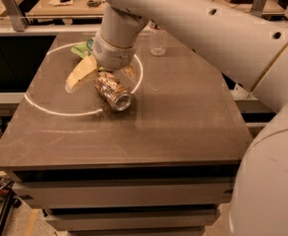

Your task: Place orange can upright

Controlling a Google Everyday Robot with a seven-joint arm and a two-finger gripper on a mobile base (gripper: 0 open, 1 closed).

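One orange can [113,91] is lying sideways, silver end facing 5 o'clock; the gripper [105,75] is hanging over its 11 o'clock end, spread wide, likely needing a centred grasp across the body.

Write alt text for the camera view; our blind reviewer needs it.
An orange-brown patterned aluminium can lies on its side on a dark table, with the robot's end effector just behind it, fingers open. A clear plastic bottle and green bag sit behind.
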